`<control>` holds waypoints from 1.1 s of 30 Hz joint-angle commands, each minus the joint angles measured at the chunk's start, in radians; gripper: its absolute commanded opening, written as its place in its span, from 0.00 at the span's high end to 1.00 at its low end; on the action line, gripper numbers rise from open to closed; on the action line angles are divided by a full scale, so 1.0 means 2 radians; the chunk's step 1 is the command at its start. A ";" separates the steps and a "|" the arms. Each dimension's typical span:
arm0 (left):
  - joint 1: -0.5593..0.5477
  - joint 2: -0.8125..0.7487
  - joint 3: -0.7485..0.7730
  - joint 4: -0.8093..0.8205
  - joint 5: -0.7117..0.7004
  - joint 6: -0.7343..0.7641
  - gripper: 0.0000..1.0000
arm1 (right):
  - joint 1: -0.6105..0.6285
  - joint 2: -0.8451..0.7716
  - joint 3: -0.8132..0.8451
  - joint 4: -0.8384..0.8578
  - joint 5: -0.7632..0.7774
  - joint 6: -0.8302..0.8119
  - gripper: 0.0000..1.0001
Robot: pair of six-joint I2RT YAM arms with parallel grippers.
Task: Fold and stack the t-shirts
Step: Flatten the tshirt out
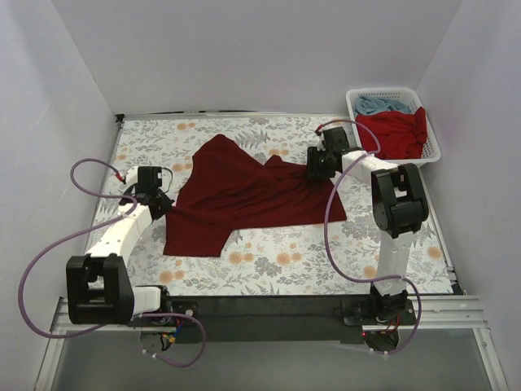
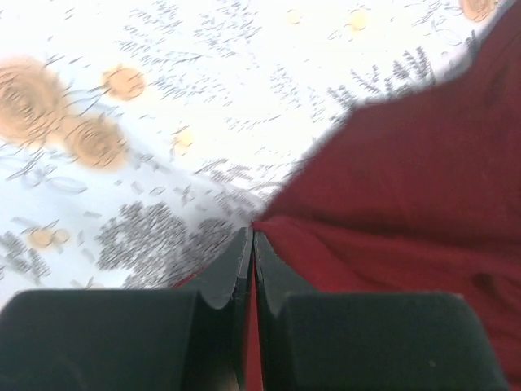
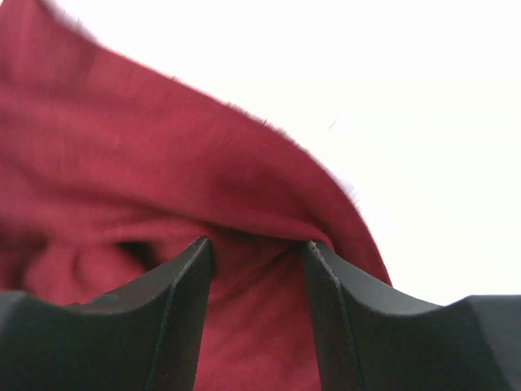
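Ok: maroon t-shirt (image 1: 244,195) lies mid-table on the floral cloth (image 1: 277,254), long axis running near-left to far-right. Left gripper (image 2: 252,236) is clamped on its left edge. Right gripper (image 3: 259,248) sits at the far-right edge, jaws apart with a bunched fold between; can't tell if it bites. Each arm is nearest its own end. Basket (image 1: 379,90) with red t-shirt (image 1: 397,132) and light blue t-shirt (image 1: 384,105) stands near the right gripper, so watch that side.

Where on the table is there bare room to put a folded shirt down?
Free: the near strip between the maroon shirt and the near edge, and the far-left corner. Crowded: far right, around the basket and right gripper.
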State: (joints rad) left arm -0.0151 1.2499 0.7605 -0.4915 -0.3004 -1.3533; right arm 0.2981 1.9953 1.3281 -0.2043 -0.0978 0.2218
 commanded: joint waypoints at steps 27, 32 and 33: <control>-0.035 0.006 -0.046 0.044 0.085 0.032 0.50 | -0.054 -0.165 -0.147 -0.012 0.126 -0.024 0.42; -0.045 0.015 -0.038 0.043 0.067 0.043 0.50 | -0.054 -0.155 -0.152 -0.013 0.131 -0.009 0.43; -0.045 0.016 -0.036 0.043 0.067 0.043 0.50 | -0.054 -0.154 -0.154 -0.014 0.136 -0.006 0.43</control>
State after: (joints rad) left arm -0.1013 1.2987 0.6758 -0.4046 -0.1410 -1.2884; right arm 0.1955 1.6817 1.0245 -0.2611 0.1356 0.1825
